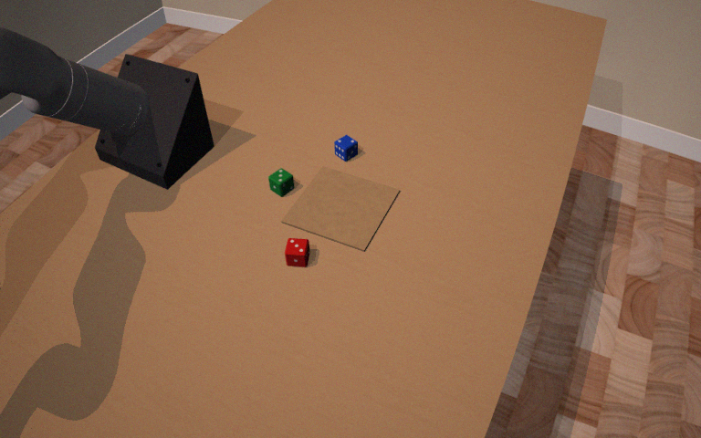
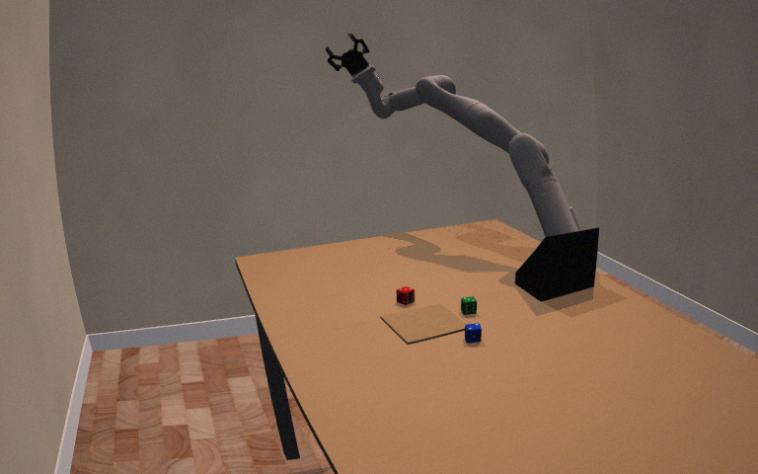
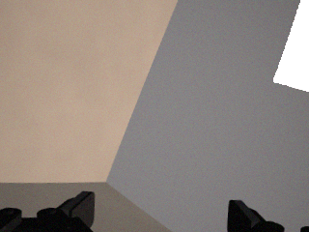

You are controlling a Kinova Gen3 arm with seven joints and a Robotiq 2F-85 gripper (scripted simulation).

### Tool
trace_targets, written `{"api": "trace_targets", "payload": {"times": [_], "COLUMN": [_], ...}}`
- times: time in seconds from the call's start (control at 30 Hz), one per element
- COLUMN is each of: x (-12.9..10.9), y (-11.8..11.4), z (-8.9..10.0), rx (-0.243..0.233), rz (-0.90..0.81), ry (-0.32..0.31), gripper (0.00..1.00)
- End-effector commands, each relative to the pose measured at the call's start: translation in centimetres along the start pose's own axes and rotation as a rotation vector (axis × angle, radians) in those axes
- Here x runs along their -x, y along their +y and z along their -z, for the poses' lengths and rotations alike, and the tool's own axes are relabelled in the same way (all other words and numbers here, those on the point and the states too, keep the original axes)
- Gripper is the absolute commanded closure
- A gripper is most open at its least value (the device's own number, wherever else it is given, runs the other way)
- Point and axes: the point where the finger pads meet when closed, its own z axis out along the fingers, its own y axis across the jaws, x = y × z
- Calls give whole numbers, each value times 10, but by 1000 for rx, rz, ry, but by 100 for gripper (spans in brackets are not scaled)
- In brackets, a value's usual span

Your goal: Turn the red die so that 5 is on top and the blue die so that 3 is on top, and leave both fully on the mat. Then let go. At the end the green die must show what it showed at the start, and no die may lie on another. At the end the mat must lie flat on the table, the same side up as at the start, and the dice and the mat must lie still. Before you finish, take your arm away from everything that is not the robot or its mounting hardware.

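The red die (image 1: pixel 297 252) sits on the table just off the near left edge of the tan mat (image 1: pixel 340 207), with three pips on top. The blue die (image 1: pixel 345 147) sits off the mat's far corner; I cannot read its top face. The green die (image 1: pixel 281 182) sits off the mat's left edge with three pips on top. None of the dice is on the mat, which lies flat. In the exterior view the red die (image 2: pixel 406 294), green die (image 2: pixel 469 305), blue die (image 2: pixel 473 332) and mat (image 2: pixel 422 322) also show. My gripper (image 2: pixel 346 48) is open and empty, high above the table, pointing upward. The wrist view shows only walls, ceiling, a bright white panel and the fingers.
The arm's black base block (image 1: pixel 160 121) stands on the table left of the dice. The arm link (image 1: pixel 67 95) reaches in from the left edge. The table's edges drop to a wooden floor (image 1: pixel 635 247).
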Motion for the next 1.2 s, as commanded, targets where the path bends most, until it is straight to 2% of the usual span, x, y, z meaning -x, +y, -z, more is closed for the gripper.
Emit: {"api": "trace_targets", "payload": {"times": [0.0, 0.73, 1.1, 1.17], "x": [0, 1, 10, 13], "y": [2, 4, 29, 40], "z": [-1, -2, -7, -10], "rx": [2, 1, -12, -17], "rz": [2, 0, -25, -36], "ry": [1, 1, -7, -9], "gripper": [0, 0, 0, 0]}}
